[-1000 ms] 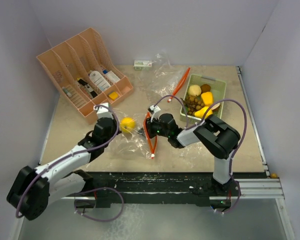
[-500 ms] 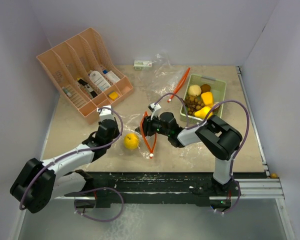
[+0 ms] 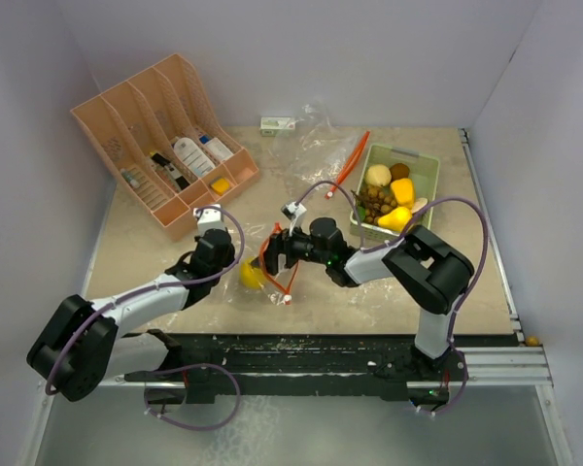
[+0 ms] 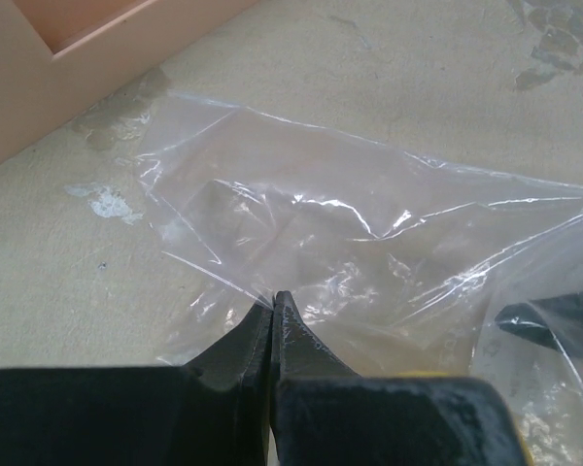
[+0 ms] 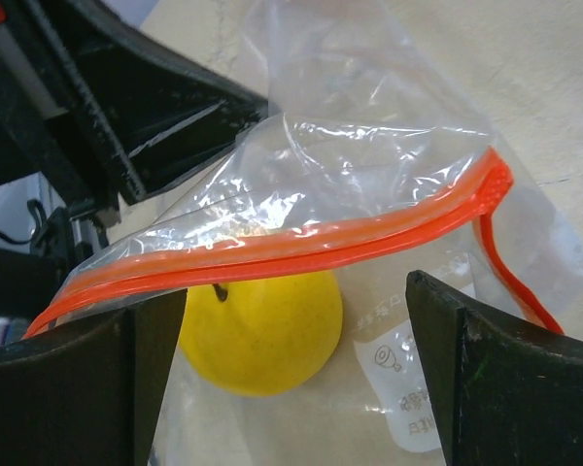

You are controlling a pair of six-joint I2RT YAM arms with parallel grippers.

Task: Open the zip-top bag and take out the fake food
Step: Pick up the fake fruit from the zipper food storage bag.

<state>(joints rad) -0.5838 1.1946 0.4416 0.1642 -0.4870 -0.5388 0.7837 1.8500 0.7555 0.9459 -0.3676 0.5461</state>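
A: While the orange zip [image 5: 301,238] hides the lemon [image 5: 262,335] top, I can't tell if it's inside the zip-top bag [image 4: 369,243].
B: Arms?
A: My left end effector [image 4: 273,303] is low, clamped on film. My right end effector [image 5: 291,291] is spread apart, facing the zip.

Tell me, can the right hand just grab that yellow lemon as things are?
Probably not cleanly. The right hand is open and the lemon lies just ahead, but the orange zip strip and clear plastic of the bag stretch across in front of it; the lemon seems to be inside.
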